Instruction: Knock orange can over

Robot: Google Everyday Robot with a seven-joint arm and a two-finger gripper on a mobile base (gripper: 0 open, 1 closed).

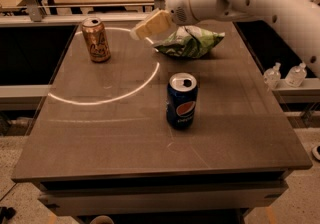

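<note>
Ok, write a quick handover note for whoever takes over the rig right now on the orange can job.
Hand: in the air above the far part of the table, between the orange can and the green chip bag, touching neither as far as can be seen.
Orange can: upright near the far left of the table as the camera sees it, apart from the hand.
Blue Pepsi can: upright mid-table, not the target.
Done: nothing yet; the orange can is upright.
Left: bring the hand across to the orange can and tip it over.
</note>
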